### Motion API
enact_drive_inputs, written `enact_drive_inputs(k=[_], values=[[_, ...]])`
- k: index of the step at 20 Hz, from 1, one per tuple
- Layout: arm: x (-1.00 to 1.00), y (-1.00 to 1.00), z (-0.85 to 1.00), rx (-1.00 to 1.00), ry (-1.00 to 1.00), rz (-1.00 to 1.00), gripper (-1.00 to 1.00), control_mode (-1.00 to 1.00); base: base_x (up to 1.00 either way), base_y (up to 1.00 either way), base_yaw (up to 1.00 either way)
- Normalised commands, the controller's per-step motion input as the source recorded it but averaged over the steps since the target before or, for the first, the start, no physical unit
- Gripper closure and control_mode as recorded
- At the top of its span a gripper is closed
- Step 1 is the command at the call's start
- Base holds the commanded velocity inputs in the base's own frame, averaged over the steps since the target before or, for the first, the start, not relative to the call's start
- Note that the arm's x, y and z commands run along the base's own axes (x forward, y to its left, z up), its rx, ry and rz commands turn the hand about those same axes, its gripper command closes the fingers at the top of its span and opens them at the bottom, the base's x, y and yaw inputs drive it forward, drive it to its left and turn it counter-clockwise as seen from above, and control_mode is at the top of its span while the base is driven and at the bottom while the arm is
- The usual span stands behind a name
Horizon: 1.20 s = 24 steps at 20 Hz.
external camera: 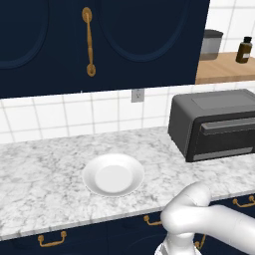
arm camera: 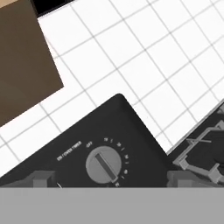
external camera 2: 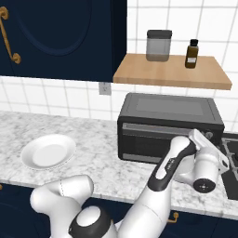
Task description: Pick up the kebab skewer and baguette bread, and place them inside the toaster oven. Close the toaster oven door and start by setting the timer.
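Gripper (arm camera: pixel 105 178): standing released with its jaws spread wide, the two dark finger tips rising at the bottom of the hand view on either side of the timer knob, gripping nothing
Timer knob (arm camera: pixel 104 165): sitting low in the centre of the hand view on the dark front panel, ringed by small white markings, between the finger tips
Toaster oven (external camera 2: pixel 168 124): standing at centre right of the right base view and at the right edge of the left base view, on the marble counter (external camera: pixel 45 174) against the tiled wall
Toaster oven door (external camera 2: pixel 153 140): lying shut against the front of the box
Arm: reaching up from the lower left of the right base view to the oven's right front corner
White plate (external camera: pixel 113 175): sitting bare in the centre of the left base view, well apart from the oven
Wooden shelf (external camera 2: pixel 172 71): hanging above the oven, carrying a grey canister (external camera 2: pixel 159 45) and a dark bottle (external camera 2: pixel 191 54)
Stove grate (arm camera: pixel 205 151): showing at the right edge of the hand view, just beside the oven
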Motion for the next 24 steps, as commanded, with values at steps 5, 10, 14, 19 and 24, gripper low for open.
enact_drive_inputs(k=[5,10,14,19,24], values=[[0.03,0.0,0.0,0.04,0.04,0.02,-1.0,-1.0,0.0,0.0,0.0],[0.03,0.01,0.0,0.07,0.0,0.11,-1.0,-1.0,0.0,0.0,0.0],[0.0,-0.03,0.0,0.1,0.0,0.14,-1.0,-1.0,0.0,0.0,0.0],[0.01,-0.18,0.0,0.13,-0.01,0.12,-1.0,-1.0,0.0,0.0,0.0],[0.0,-0.02,-0.01,0.11,-0.01,0.07,-1.0,-1.0,0.0,0.0,0.0]])
